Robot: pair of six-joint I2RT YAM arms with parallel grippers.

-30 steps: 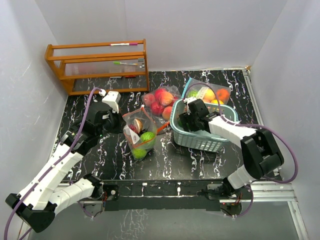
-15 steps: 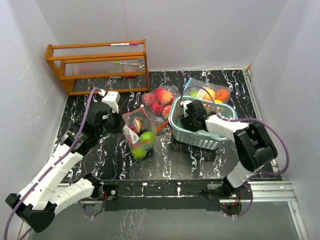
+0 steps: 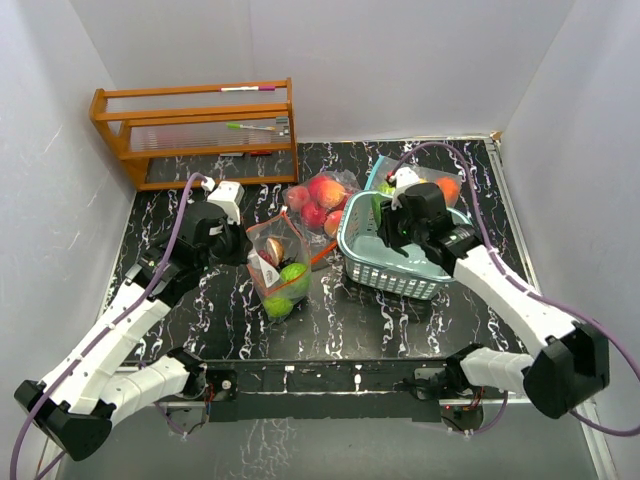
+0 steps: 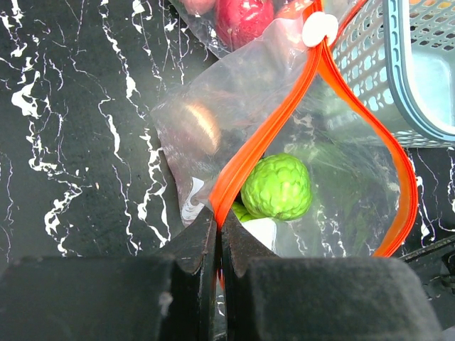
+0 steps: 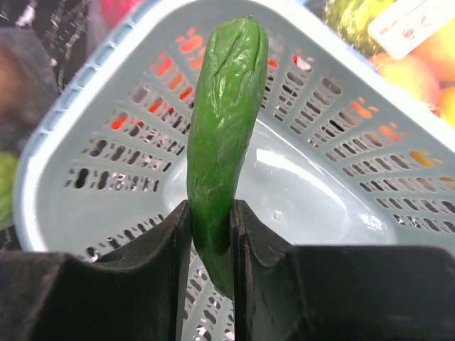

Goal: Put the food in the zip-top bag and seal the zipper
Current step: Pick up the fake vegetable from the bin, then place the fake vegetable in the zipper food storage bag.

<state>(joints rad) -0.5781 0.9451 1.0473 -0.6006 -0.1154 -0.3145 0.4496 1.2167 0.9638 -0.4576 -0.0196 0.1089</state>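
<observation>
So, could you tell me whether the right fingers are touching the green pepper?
Touching: the right wrist view shows both right fingers clamped against the green pepper, one on each side.

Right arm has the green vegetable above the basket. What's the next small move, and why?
Probably carry it left to the mouth of the open bag. The right gripper is shut on the green vegetable over the teal basket, and the left gripper pinches the orange zipper edge, with the mouth gaping.

Green veg (image 5: 226, 142), teal slatted basket (image 5: 341, 163), orange-zip clear bag (image 4: 234, 92), blk tabletop (image 4: 71, 142) w/ white marbling, brown rack (image 3: 195, 93)
</observation>
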